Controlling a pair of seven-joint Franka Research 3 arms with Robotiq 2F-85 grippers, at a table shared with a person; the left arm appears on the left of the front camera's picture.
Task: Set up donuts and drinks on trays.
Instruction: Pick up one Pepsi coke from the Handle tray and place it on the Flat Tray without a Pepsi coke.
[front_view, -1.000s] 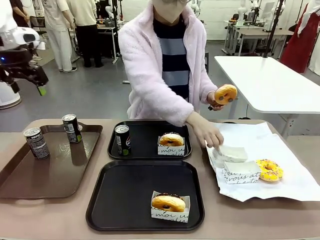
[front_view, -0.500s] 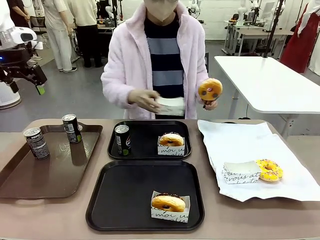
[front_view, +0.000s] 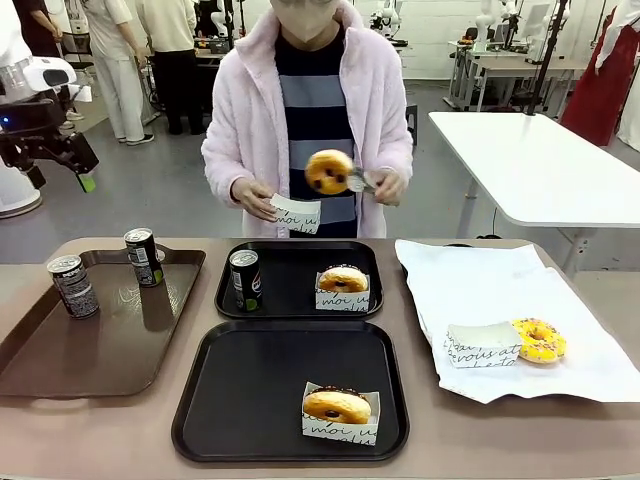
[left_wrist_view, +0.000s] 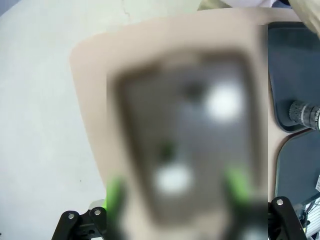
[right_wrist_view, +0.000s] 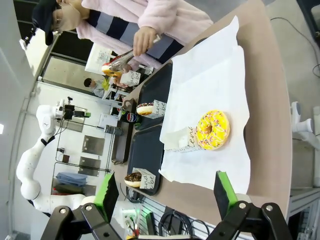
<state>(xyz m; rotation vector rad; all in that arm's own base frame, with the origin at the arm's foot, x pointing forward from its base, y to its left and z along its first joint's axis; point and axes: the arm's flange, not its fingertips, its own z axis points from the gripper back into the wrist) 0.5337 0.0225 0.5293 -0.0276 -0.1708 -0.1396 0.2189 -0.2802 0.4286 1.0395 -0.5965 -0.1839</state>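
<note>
1. The left pincer (front_view: 60, 175) hangs spread and empty, high over the counter's left part.
2. A brown tray (front_view: 100, 350) at the left edge stores two upright drinks (front_view: 73, 285), with open room around each.
3. The far black tray (front_view: 290, 258) holds one can (front_view: 245, 280) and a sleeved donut (front_view: 343, 278).
4. The near black tray (front_view: 260, 380) holds a donut (front_view: 337, 405) at its front right, so its left half is free for a drink.
5. Beyond the far edge, a person holds a tan donut (front_view: 329, 171) in tongs over a paper sleeve (front_view: 296, 213), probably to wrap it.
6. A yellow donut (front_view: 540, 340) lies on white paper (front_view: 500, 280) at the right edge.
7. The right pincer (right_wrist_view: 165, 180) is spread and empty.

Grey floor (front_view: 170, 190), a white table (front_view: 540, 160) at right, people (front_view: 150, 60) standing behind.
</note>
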